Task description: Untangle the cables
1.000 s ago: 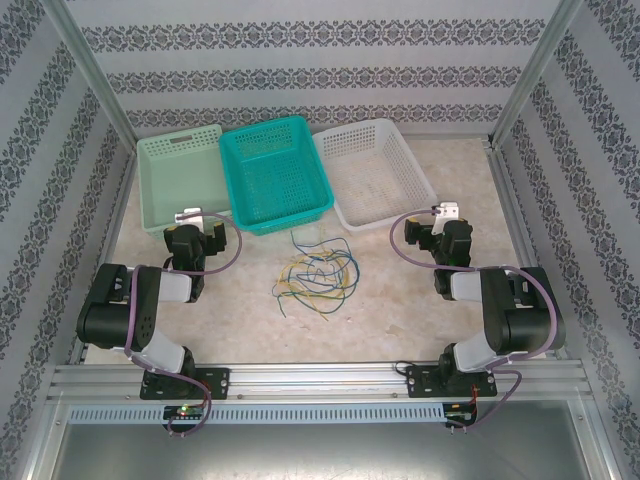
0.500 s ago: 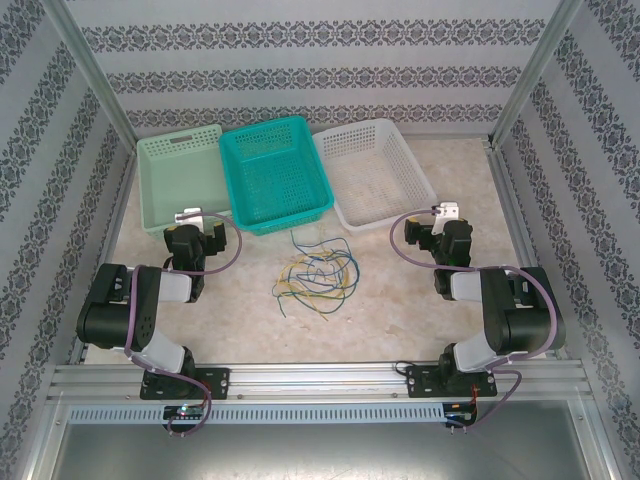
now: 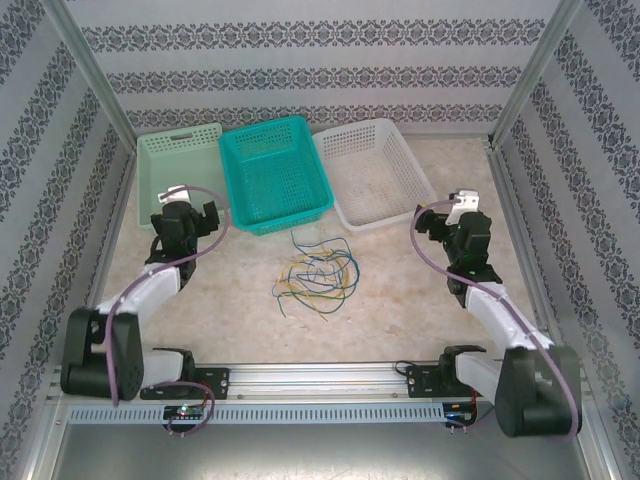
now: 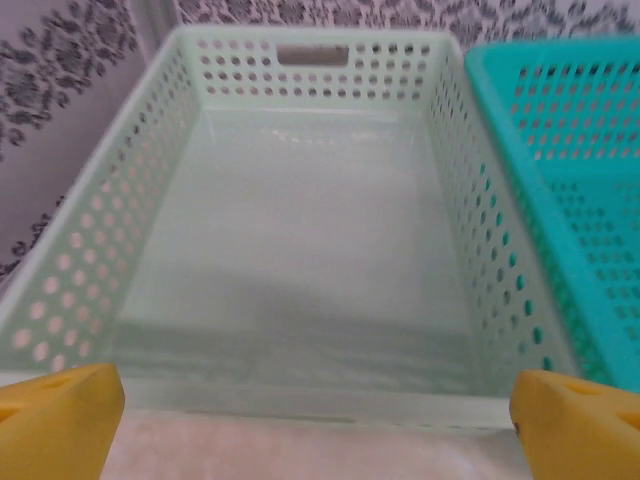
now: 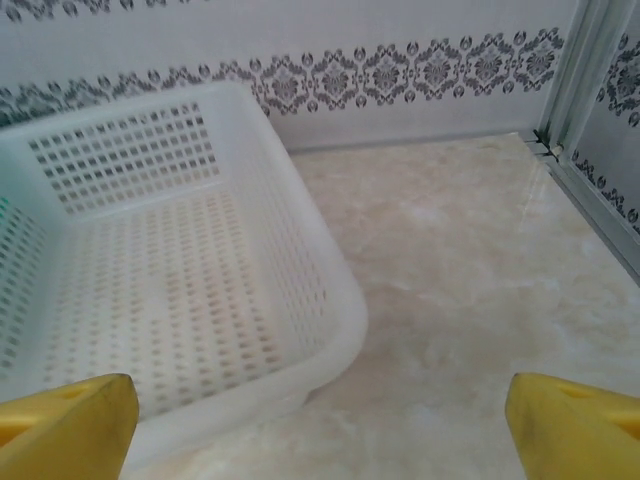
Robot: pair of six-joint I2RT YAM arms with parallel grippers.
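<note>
Both arms reach forward, left gripper (image 4: pixel 318 432) and right gripper (image 5: pixel 320 425) spread wide and empty, cables (image 3: pixel 315 272) tangled on the table (image 3: pixel 400 295) between them

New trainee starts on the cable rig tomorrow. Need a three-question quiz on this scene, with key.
1. Multiple choice: where do the cables lie?
A) inside a basket
B) on the table, just in front of the teal basket
C) held in the air
2. True or false: the left hand and the right hand are both open and hold nothing.
3. Short answer: which basket does the right hand face?

Key: 1 B; 2 true; 3 the white basket.
</note>
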